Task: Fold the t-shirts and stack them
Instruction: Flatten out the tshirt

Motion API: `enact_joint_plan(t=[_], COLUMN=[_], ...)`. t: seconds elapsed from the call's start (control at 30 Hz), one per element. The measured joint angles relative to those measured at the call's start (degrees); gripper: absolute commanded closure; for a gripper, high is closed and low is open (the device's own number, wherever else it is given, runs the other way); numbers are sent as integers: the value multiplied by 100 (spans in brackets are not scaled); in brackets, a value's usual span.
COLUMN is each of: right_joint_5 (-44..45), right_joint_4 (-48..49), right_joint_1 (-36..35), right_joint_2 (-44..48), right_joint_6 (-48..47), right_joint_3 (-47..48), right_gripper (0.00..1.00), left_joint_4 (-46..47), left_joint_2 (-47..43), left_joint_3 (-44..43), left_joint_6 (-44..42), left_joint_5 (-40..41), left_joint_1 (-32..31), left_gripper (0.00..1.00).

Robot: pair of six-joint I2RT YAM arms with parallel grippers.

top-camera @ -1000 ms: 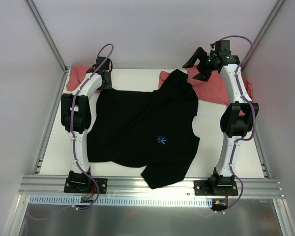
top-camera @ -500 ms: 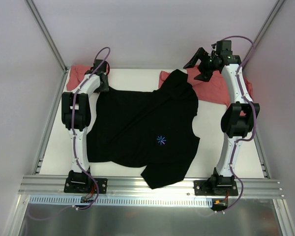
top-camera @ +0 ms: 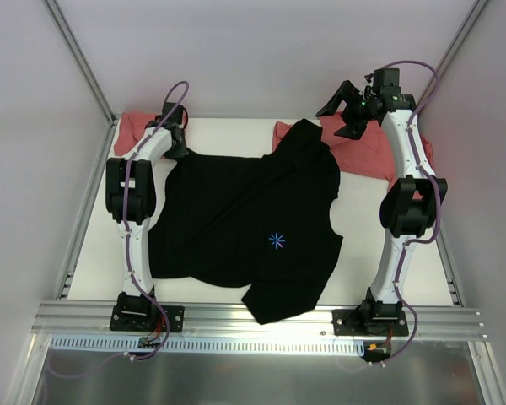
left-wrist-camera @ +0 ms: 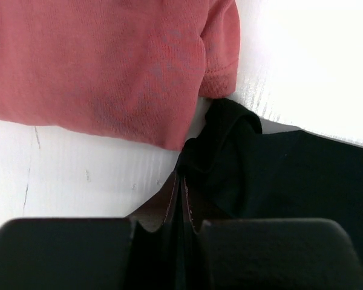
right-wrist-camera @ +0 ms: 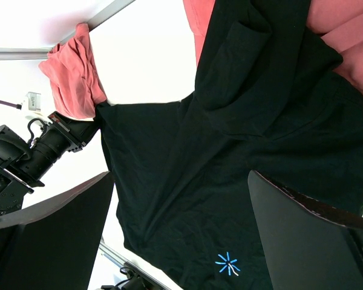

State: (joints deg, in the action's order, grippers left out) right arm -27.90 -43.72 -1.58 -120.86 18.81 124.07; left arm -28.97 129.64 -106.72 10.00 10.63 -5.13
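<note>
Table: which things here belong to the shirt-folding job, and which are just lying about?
Job: black shirt; left red shirt; right red shirt; left hand, pinching the black shirt; right hand, open.
Just there: table; metal rail.

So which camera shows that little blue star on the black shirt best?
The overhead view: the star sits unobstructed on the black shirt, with nearly the whole shirt visible around it. The right wrist view catches it too, but near the bottom edge. The left wrist view shows only cloth, no star.
</note>
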Motion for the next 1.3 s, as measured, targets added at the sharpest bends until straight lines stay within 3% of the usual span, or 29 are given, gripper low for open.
enact_joint_plan(t=[0.23, 0.4, 0.8, 0.83, 0.87, 0.9, 0.93, 0.97, 1.0, 1.3], right_joint_5=[-2, -42, -179, -184, -186, -186, -186, -184, -177, -85], right_joint_4=[-2, 0, 28, 24, 17, 15, 13, 13, 13, -103], right_joint_1=[2, 7, 28, 28, 28, 28, 28, 28, 28, 33], right_joint_2=[7, 9, 15, 17, 17, 17, 17, 17, 20, -260], right_joint_6=[0, 0, 0, 0, 0, 0, -2, -7, -17, -199], right_joint_3=[-2, -2, -63, -90, -107, -125, -133, -133, -133, 306], right_gripper=[1, 0, 1, 1, 1, 1, 1, 1, 1, 1], left_joint_4=[0, -2, 1239, 1263, 1263, 1261, 1268, 1276, 1285, 1049], left_joint_2=[0, -4, -542, -542, -542, -542, -542, -542, -542, -706], left_joint_3=[-48, -538, -984, -984, -975, -953, -931, -898, -866, -695], left_joint_6=[24, -72, -929, -962, -979, -1010, -1060, -1056, -1071, -610], left_joint_5=[96, 699, 1757, 1823, 1858, 1904, 1974, 2039, 2124, 2225], left_joint_1=[37, 81, 188, 186, 184, 179, 177, 184, 186, 186], left_gripper=[100, 100, 100, 97, 84, 51, 25, 5, 1, 1])
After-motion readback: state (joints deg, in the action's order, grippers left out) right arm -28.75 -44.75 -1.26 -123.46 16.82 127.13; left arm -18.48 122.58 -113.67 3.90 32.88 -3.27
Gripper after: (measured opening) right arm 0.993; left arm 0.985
